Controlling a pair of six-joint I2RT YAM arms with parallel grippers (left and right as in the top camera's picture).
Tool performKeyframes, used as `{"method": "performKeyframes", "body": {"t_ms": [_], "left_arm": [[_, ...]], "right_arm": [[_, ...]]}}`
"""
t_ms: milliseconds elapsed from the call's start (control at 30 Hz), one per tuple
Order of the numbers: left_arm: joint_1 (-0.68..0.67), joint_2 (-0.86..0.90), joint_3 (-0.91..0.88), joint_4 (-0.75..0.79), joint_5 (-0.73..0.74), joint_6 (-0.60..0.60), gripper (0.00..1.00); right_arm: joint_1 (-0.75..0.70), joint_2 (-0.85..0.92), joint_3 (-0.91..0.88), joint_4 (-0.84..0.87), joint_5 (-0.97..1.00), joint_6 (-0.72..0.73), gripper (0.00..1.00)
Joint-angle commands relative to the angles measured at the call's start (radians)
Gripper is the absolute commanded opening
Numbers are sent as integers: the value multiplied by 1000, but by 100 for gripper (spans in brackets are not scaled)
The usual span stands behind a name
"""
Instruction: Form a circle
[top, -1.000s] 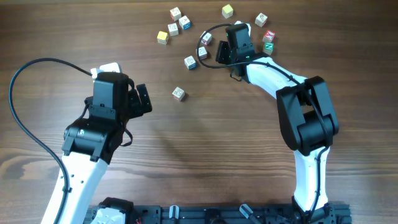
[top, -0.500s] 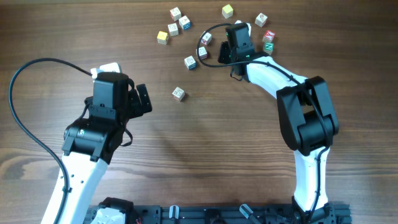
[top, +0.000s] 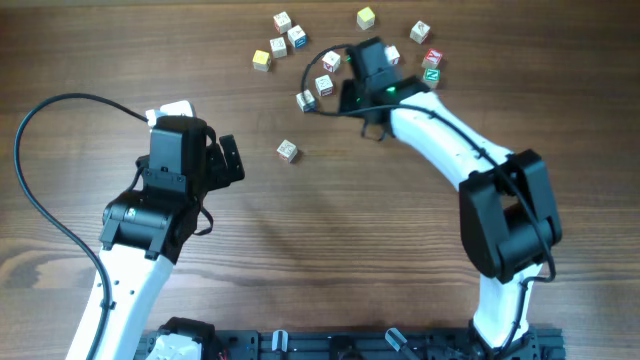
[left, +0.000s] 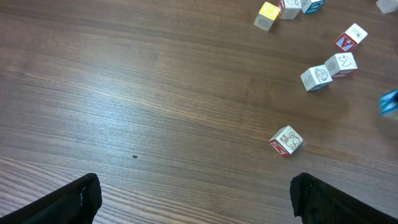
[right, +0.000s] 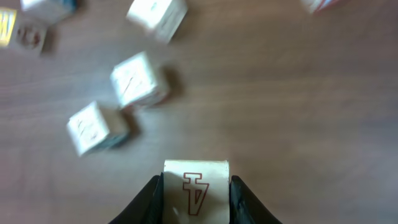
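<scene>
The right pincer (right: 197, 194) is clamped on a white cube marked 4 (right: 196, 177), close to two neighbouring cubes (top: 323, 85) in the upper middle of the overhead frame, probably so it can be set beside them to start the ring. No circle exists yet: the other cubes lie scattered across the tabletop (top: 330, 250) up there, with one stray (top: 288, 150) lower down. The left pincer (top: 228, 160), fingers wide apart and empty, sits at centre left, clear of the work.

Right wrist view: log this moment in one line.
right gripper: shut on cube | left gripper: open, empty | other cubes: scattered, no circle
</scene>
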Motion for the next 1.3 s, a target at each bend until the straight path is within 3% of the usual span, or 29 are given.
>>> {"method": "performKeyframes", "body": {"t_ms": [0,267,1000,1267], "left_arm": [[8,3,0,2,-10,-13,100],[8,3,0,2,-10,-13,100],[8,3,0,2,-10,-13,100],[8,3,0,2,-10,-13,100]], "right_arm": [[60,-12,1,-28,-50,119,18],[153,20,1,-7,-47,121,19],[160,100,1,22,-84,266,19],[159,100,1,22,-99,278,25]]}}
